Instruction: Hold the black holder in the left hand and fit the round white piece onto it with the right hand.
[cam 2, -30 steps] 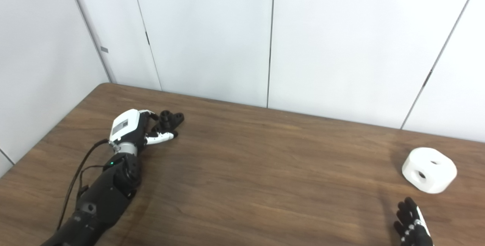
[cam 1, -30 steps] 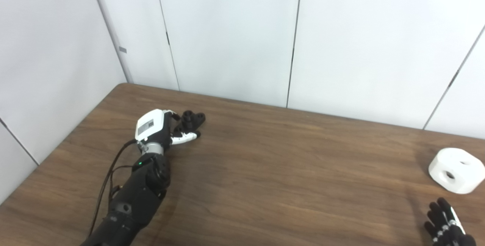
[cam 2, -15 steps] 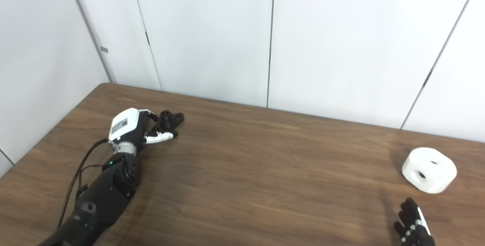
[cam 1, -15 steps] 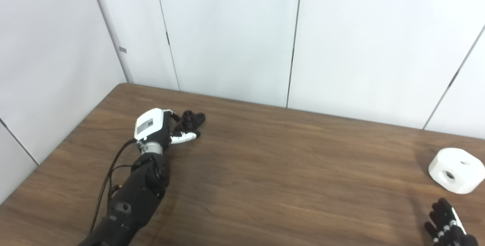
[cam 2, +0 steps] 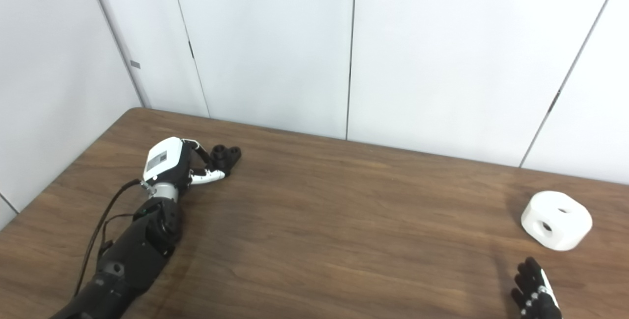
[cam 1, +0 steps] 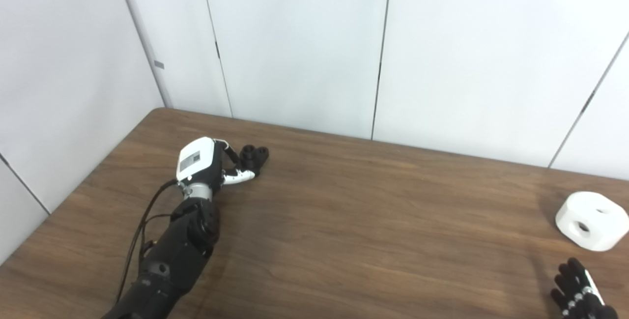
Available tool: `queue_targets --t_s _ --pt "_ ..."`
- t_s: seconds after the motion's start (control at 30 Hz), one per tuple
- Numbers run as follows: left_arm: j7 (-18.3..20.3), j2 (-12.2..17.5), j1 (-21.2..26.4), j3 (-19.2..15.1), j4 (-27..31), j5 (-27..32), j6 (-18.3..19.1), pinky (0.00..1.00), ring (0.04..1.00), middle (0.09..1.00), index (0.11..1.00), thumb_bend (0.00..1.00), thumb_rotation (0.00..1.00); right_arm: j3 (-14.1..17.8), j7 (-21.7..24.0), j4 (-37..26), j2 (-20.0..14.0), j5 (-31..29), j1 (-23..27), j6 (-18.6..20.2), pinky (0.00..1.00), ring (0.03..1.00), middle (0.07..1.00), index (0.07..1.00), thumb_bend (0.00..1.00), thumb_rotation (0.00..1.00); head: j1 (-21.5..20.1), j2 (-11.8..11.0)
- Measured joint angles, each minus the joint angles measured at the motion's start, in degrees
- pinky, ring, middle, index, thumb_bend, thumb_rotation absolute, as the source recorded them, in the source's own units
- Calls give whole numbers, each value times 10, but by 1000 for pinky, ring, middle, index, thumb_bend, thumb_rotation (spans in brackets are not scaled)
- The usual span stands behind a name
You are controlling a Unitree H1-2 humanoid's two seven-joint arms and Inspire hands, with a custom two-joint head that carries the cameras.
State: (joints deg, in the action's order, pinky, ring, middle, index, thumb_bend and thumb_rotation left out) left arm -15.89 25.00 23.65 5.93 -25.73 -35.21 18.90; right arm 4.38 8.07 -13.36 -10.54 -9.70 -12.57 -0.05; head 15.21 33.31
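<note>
The black holder (cam 1: pixel 255 157) sits on the wooden table (cam 1: pixel 354 220) at the far left. My left hand (cam 1: pixel 204 164) is curled around it, with dark fingers behind it and the white thumb in front, and the holder is pinched between them. The round white piece (cam 1: pixel 592 220), which has holes in its top and side, rests near the table's right edge. My right hand (cam 1: pixel 577 292) is at the bottom right corner, just in front of the white piece and not touching it. Its fingers are spread and hold nothing, and the palm is cut off by the frame.
White wall panels (cam 1: pixel 295 48) stand close behind the table's far edge and along its left side. A black cable (cam 1: pixel 142 225) runs along my left forearm. Bare wood lies between the two hands.
My left hand has rolled and lifted slightly, and its fingers have tightened on the holder. The holder has turned and shifted a little to the right. The right hand and the white piece have hardly moved.
</note>
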Motion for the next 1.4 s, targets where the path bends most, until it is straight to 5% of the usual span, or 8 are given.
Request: queue_targets --t_s 0.63,1.1,1.4 --pt "26 4 -9 3 23 16 -3 881 861 772 486 520 47 1 0 -2 1 4 -2 0 998 955 966 963 584 1000 -10 2" --pt "63 -12 -58 21 122 15 -18 774 879 784 486 521 49 -2 -5 -8 5 21 -4 3 1000 962 958 959 613 1000 -30 7" --pt "98 -15 -88 58 189 4 -37 795 884 801 488 520 58 -6 -13 -8 10 28 -5 0 994 947 952 953 624 1000 -47 12"
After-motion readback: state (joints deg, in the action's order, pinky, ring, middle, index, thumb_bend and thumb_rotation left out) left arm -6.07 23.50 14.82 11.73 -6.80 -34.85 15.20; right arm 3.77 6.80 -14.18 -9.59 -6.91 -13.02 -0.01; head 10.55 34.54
